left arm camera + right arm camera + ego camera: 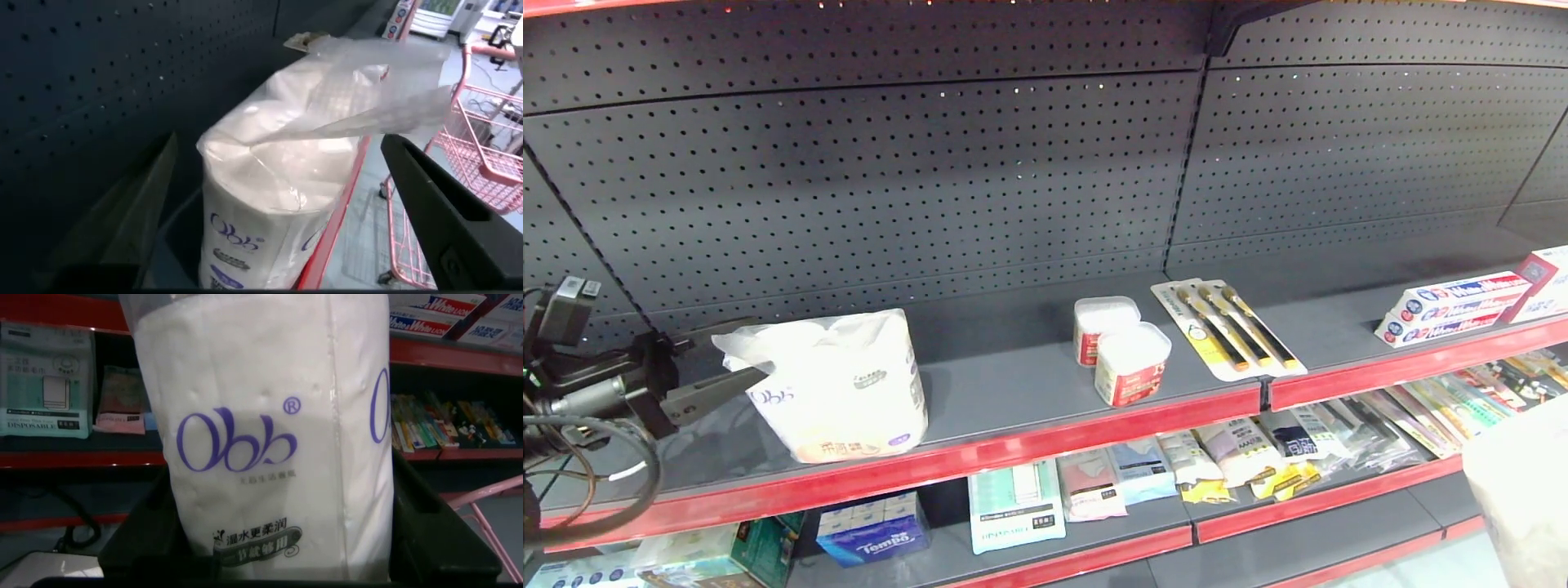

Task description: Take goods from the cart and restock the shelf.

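We see the left pincer (731,359) released, its fingers (441,212) spread wide to either side of a white roll pack (837,384) that stands upright on the shelf (1013,376) just ahead of the fingertips. Whether a finger touches the wrapper we cannot tell. The right pincer (286,539) is clenched on a second pack (270,433), which fills the gap between its fingers and hangs out in the aisle, well apart from the left pincer. The main risk, as we judge it, sits at the left pincer: a loose plastic flap (384,114) of the wrapper juts toward the aisle-side finger, and if the pincer pulls back on a slant that finger could snag it and drag the pack. The pack stands near the red lip (1094,425), so a small tug might tip it over the edge toward the pink cart (490,139) beyond that finger. The other risk lies with the right pincer. Its load looks soft and slick, so it could slide down between the fingers during a lift. It also seems to hang lower than the shelf board, and clipping the red lip on the way up would knock it askew. Set down too far from the left pincer it could bump the two tubs (1123,359); too near, it could shove the standing pack.
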You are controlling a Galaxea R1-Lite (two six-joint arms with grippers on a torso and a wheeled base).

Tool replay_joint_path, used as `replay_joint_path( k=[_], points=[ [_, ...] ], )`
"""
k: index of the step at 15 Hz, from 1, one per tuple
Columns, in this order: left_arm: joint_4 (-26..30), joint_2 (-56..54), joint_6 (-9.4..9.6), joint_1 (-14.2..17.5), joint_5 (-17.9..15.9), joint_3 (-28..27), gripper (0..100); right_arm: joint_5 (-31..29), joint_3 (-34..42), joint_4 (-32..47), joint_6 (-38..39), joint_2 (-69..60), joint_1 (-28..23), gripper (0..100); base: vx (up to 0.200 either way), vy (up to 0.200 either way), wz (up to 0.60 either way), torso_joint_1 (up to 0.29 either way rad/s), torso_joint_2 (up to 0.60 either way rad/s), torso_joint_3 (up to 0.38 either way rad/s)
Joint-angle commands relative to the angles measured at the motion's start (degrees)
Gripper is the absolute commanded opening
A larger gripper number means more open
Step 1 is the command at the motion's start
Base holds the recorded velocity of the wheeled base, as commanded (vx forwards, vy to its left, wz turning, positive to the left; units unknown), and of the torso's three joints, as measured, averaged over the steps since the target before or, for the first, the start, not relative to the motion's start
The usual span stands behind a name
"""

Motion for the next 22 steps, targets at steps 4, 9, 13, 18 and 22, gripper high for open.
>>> replay_joint_path(
  k=[4,9,13,18,22],
  points=[
    [-0.06,-7.59,-3.33,1.77,-0.01,1.54,100,0.13,0.00,0.00,0.08,0.56,0.11,0,0.000,0.000,0.00,0.000,0.00,0.000],
    [-0.06,-14.00,-4.65,3.00,2.80,5.67,100,0.22,-0.09,-0.09,0.08,0.65,0.20,0,0.000,0.000,0.00,0.000,0.00,0.000],
    [-0.06,-20.42,-5.00,3.00,19.41,13.58,100,0.22,-1.49,-0.27,0.60,1.88,0.29,0,0.000,0.000,0.00,0.000,0.00,0.000],
    [1.70,-25.96,-2.80,8.28,29.61,20.97,100,0.22,-2.72,-0.53,2.01,2.32,0.20,0,0.000,0.000,0.00,0.000,0.00,0.000],
    [8.20,-25.25,-2.36,4.85,48.77,11.21,100,-0.13,-2.90,-0.44,2.62,2.41,0.02,0,0.000,0.000,0.00,0.000,0.00,0.000]
  ],
)
